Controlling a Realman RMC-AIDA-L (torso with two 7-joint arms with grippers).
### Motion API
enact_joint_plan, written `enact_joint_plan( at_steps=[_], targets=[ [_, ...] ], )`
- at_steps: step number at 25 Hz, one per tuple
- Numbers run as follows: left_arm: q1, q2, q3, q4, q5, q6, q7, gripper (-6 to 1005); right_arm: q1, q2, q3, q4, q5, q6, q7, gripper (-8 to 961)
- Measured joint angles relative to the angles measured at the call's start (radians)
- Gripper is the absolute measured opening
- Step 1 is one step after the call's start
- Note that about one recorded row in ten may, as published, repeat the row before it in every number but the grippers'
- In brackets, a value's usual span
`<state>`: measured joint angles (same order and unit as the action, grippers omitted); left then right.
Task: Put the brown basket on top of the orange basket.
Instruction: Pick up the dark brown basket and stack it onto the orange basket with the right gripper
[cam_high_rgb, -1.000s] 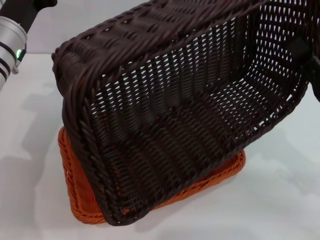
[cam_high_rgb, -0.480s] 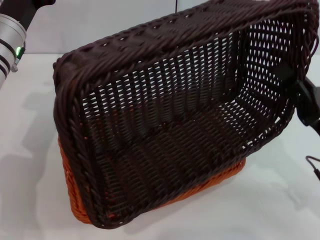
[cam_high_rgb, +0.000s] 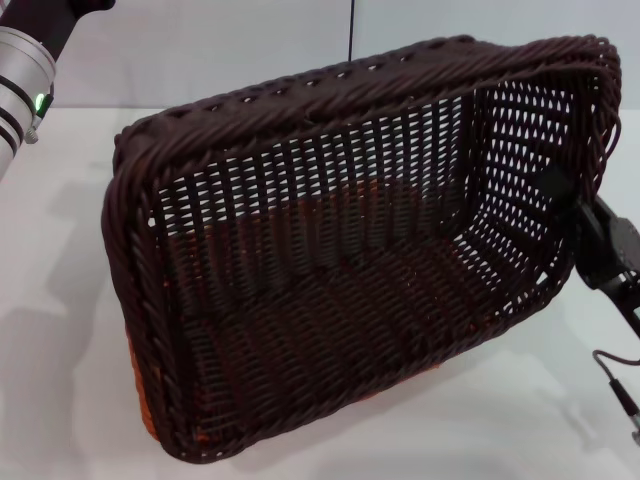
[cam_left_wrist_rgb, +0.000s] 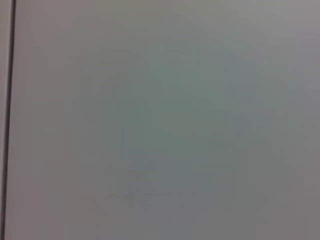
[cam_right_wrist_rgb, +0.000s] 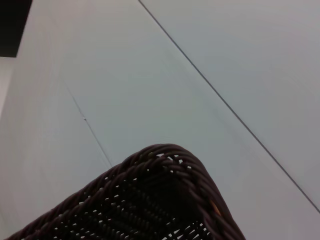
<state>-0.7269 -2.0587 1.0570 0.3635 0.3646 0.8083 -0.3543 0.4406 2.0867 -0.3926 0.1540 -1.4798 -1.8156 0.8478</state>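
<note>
1. I am seeing the brown basket (cam_high_rgb: 350, 260) filling most of the head view, tilted so that its open mouth is facing up toward the camera and its woven floor is showing inside.
2. It is sitting over the orange basket (cam_high_rgb: 138, 395), which is almost wholly covered; I am making out only a thin orange strip past the brown basket's lower left corner, plus flecks of orange glinting through the dark weave.
3. The brown basket's right end is riding higher than its left end, so it is not lying level on the orange one; whether the two are actually touching, I cannot tell from here.
4. The right gripper (cam_high_rgb: 590, 240) is at the brown basket's right short wall, its dark body pressed against the outside of the weave just under the braided rim. It looks clenched onto that wall, though the inner finger is showing only as a dark shape inside the basket, so I am noting this as likely rather than certain.
5. A thin cable (cam_high_rgb: 612, 375) is trailing below the right gripper, over the white table (cam_high_rgb: 500, 430).
6. In the right wrist view, one braided corner of the brown basket (cam_right_wrist_rgb: 165, 200) is poking up against a pale wall.
7. The left arm (cam_high_rgb: 25, 70) is sitting parked at the upper left of the head view, well apart from both baskets, with a green light glowing on its silver section. Its gripper is out of sight, and its wrist view is showing only a blank pale surface.
</note>
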Motion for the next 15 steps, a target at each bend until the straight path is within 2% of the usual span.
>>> enact_joint_plan(
  at_steps=[4, 15],
  targets=[
    [0.0, 0.0, 0.001, 0.0, 0.001, 0.0, 0.0, 860, -0.005, 0.001, -0.002, 0.052, 0.0, 0.019, -0.039, 180],
    [0.0, 0.0, 0.006, 0.0, 0.004, 0.0, 0.0, 860, -0.033, 0.001, -0.002, 0.08, 0.0, 0.097, -0.043, 182]
  ],
)
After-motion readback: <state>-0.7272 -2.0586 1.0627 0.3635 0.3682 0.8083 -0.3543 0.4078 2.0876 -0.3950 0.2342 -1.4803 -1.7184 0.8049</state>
